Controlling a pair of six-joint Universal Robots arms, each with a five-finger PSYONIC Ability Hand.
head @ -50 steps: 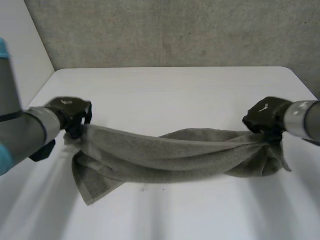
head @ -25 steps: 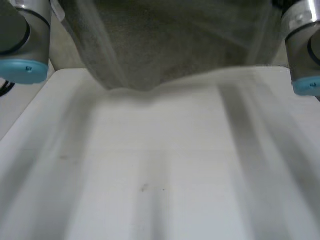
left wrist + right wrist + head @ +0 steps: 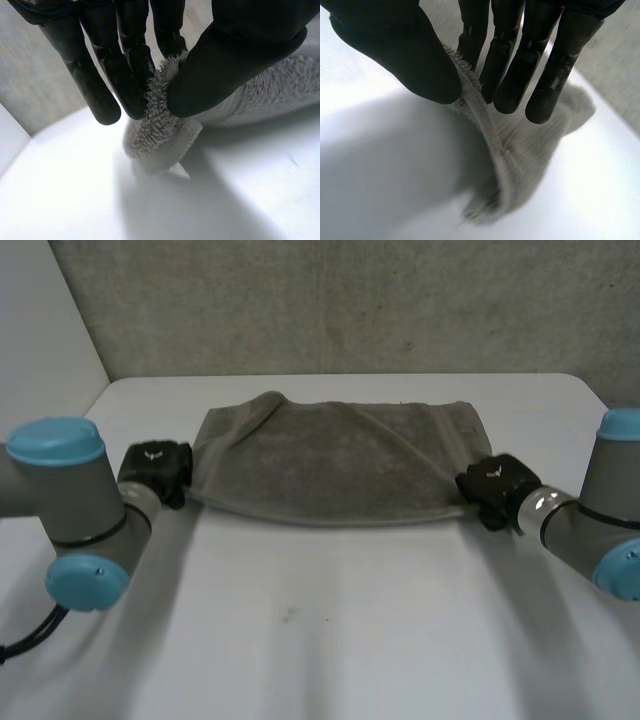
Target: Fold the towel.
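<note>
A grey towel point(image 3: 340, 455) lies spread across the far half of the white table point(image 3: 330, 620), with a raised fold near its far left corner. My left hand point(image 3: 155, 468) holds the towel's near left corner; in the left wrist view the thumb point(image 3: 235, 65) and fingers point(image 3: 130, 70) pinch the towel's edge point(image 3: 160, 130). My right hand point(image 3: 497, 485) holds the near right corner; in the right wrist view the thumb point(image 3: 410, 55) and fingers point(image 3: 520, 65) pinch the towel's hem point(image 3: 495, 145), which hangs just above the table.
A rough grey wall point(image 3: 350, 300) stands behind the table's far edge. A white panel point(image 3: 45, 340) rises at the far left. The near half of the table is bare white surface.
Both hands swung the towel up high in front of the camera and then laid it out flat farther back. It was a bunched strip hanging between them before.
</note>
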